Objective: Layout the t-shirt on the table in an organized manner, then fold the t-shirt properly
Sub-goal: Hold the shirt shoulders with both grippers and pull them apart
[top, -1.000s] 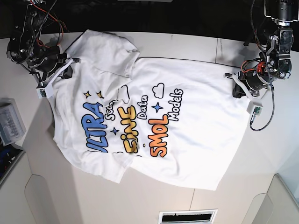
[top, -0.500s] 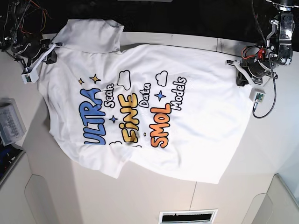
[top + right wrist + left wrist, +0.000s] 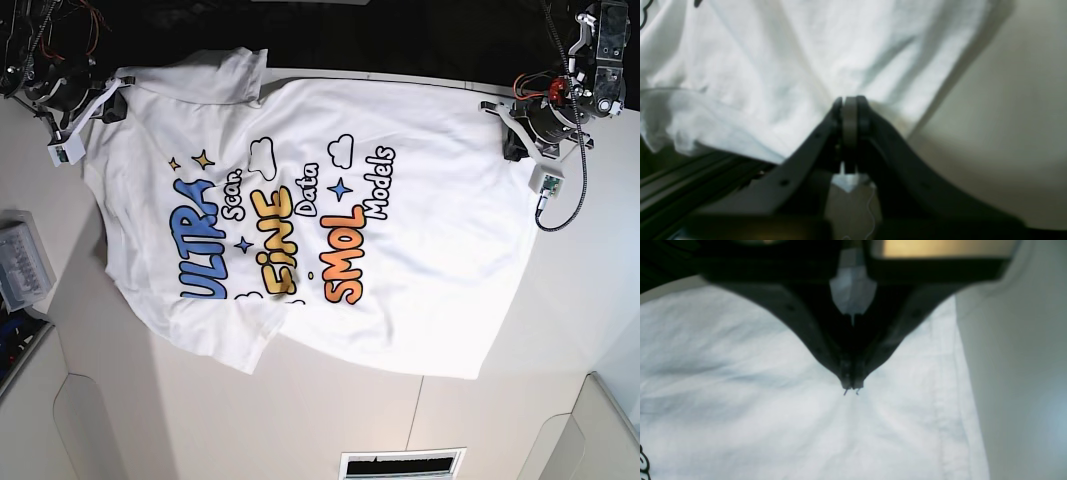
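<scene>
The white t-shirt [image 3: 420,250] lies print side up on the off-white table [image 3: 560,340], spread wide, with its far sleeve [image 3: 200,75] reaching over the table's back edge. In the base view my right gripper [image 3: 113,97] sits at the shirt's far left corner. In its wrist view it [image 3: 850,100] is shut on a pinch of t-shirt [image 3: 790,56], with creases fanning away. My left gripper [image 3: 503,120] is at the far right corner, and in its wrist view it [image 3: 851,386] is shut on the t-shirt [image 3: 740,390] close to the hem [image 3: 960,390].
A small grey tray [image 3: 22,265] sits at the left edge. A vent slot [image 3: 400,465] lies at the front edge. Darkness [image 3: 400,30] lies beyond the back edge. A black cable [image 3: 565,195] hangs beside the left arm. Bare table [image 3: 1017,373] flanks the hem.
Both grippers have pulled back toward the far edge and apart, dragging the shirt with them. The fold over its upper left has opened and the cloth lies flatter.
</scene>
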Controlling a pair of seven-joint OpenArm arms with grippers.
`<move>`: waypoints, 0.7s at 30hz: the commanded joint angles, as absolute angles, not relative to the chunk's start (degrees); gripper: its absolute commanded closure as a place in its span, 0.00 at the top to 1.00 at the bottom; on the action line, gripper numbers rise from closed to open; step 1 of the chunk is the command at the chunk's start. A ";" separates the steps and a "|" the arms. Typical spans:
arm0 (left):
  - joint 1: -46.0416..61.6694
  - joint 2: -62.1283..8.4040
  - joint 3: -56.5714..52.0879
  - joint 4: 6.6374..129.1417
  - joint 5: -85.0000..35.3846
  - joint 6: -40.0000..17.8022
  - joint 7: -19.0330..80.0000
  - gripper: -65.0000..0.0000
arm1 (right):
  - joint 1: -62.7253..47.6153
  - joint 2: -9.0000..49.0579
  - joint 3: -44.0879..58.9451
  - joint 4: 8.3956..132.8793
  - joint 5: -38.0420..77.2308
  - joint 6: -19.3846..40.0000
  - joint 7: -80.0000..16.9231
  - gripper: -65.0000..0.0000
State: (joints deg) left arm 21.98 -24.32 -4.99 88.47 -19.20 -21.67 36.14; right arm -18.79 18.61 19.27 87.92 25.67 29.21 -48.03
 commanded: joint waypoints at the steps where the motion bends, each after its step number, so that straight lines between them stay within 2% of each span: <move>1: 23.73 -24.77 -5.06 88.23 -18.22 -21.65 40.34 0.00 | -19.90 19.22 19.38 88.20 24.45 29.36 -50.02 0.00; 12: 27.44 -24.77 -13.91 88.25 -19.62 -23.40 38.41 0.00 | -21.41 21.50 23.53 88.27 25.41 29.36 -49.93 0.00; 21: 22.31 -24.58 -14.15 88.25 -21.80 -23.83 38.39 0.00 | -20.08 21.71 23.49 88.27 31.46 29.36 -49.91 0.00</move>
